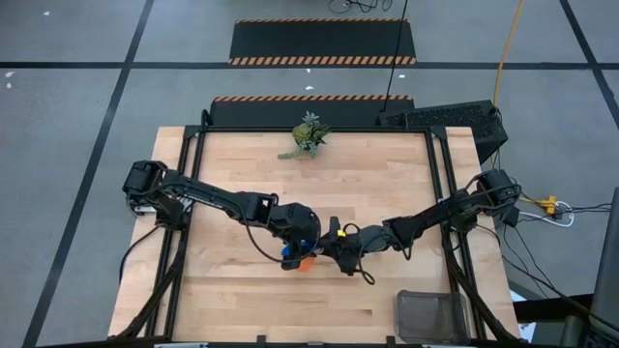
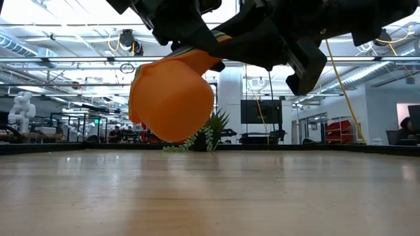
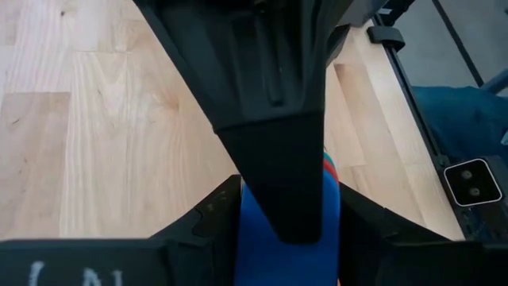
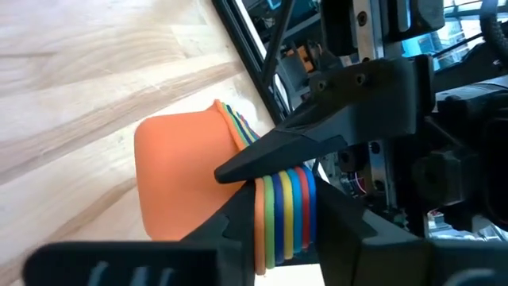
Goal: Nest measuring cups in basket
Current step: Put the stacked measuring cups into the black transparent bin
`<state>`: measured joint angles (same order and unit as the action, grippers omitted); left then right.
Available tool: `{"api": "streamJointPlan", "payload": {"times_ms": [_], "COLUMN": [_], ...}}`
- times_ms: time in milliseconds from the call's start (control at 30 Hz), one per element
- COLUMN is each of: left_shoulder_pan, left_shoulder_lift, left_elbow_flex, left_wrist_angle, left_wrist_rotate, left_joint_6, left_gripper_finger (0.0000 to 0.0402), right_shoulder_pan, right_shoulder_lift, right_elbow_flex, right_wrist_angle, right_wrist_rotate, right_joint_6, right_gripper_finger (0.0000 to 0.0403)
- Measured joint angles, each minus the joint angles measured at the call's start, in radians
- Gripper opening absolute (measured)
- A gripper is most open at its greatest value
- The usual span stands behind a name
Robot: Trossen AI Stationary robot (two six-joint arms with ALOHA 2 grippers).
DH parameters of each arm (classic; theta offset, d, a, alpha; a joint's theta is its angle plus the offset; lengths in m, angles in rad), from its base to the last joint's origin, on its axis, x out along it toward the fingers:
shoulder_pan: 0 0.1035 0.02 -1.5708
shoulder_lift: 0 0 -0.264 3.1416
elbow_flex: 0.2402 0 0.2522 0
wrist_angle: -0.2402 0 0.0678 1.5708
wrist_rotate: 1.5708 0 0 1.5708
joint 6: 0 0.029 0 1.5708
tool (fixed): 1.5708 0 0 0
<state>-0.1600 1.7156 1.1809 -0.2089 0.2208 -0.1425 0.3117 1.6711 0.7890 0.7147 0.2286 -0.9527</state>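
Wooden table (image 1: 242,280) under both arms, framed by a dark rail. At five o'clock on it, by the near edge, the basket (image 1: 432,315), with only its dark mesh floor visible, well apart from the cups. At twelve o'clock, near the far edge, a green sprig (image 1: 308,136).

Near the table's middle, slightly toward six o'clock, the two grippers meeting nose to nose over the stack of cups (image 4: 238,191). Stack lifted clear of the wood in the low view, orange bowl (image 2: 172,98) outermost and hanging above the boards (the sprig just showing behind it). Handles fanned side by side in the right wrist view: orange, green, yellow, red, light blue, dark blue.

Left gripper (image 1: 298,253), reaching in from nine o'clock, partly closed around the stack, blue plastic (image 3: 286,250) filling the gap between its fingers. Right gripper (image 1: 334,244), reaching in from three o'clock, set narrow, its fingers (image 4: 317,135) pressed on either side of the bundled handles.

Beyond the far edge, striped black mats (image 1: 322,43) on the grey floor.
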Motion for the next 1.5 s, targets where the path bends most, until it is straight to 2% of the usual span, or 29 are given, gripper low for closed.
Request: {"api": "streamJointPlan", "payload": {"times_ms": [333, 400, 533, 567, 633, 700, 833, 1000, 1300, 1500], "left_shoulder_pan": [-0.001, -0.006, -0.019, -0.019, -0.02, -0.024, -0.04, -0.067, -0.124, -0.194], "left_shoulder_lift": [0.0, 0.0, -0.02, -0.029, -0.057, -0.092, -0.171, -0.237, -0.235, -0.203], "left_elbow_flex": [0.0, 0.0, 0.001, 0.001, 0.001, 0.001, 0.001, 0.001, 0.001, 0.002], "left_wrist_angle": [0.001, 0.013, 0.007, 0.012, 0.005, 0.009, 0.01, 0.015, 0.065, 0.189], "left_wrist_rotate": [-0.019, -0.038, -0.051, -0.053, -0.052, -0.067, -0.148, -0.256, -0.409, -0.5], "left_joint_6": [-0.038, -0.053, -0.073, -0.082, -0.098, -0.107, -0.106, -0.079, -0.113, -0.153], "left_gripper_finger": [0.015, 0.0197, 0.0333, 0.0359, 0.0386, 0.0381, 0.0345, 0.0321, 0.0321, 0.0321], "right_shoulder_pan": [-0.002, 0.004, 0.018, 0.022, 0.03, 0.039, 0.071, 0.155, 0.377, 0.538], "right_shoulder_lift": [0.0, -0.005, -0.053, -0.073, -0.113, -0.154, -0.238, -0.344, -0.516, -0.554], "right_elbow_flex": [0.001, 0.001, 0.003, 0.003, 0.003, 0.003, 0.002, 0.001, 0.001, 0.001], "right_wrist_angle": [-0.002, -0.005, -0.075, -0.106, -0.162, -0.212, -0.331, -0.484, -0.626, -0.637], "right_wrist_rotate": [0.002, 0.019, 0.094, 0.103, 0.112, 0.111, 0.124, 0.211, 0.37, 0.512], "right_joint_6": [-0.004, -0.003, -0.005, -0.005, -0.003, 0.008, 0.036, 0.053, 0.13, 0.123], "right_gripper_finger": [0.0069, 0.0069, 0.0069, 0.0069, 0.0069, 0.0069, 0.0069, 0.0069, 0.0069, 0.0069]}}
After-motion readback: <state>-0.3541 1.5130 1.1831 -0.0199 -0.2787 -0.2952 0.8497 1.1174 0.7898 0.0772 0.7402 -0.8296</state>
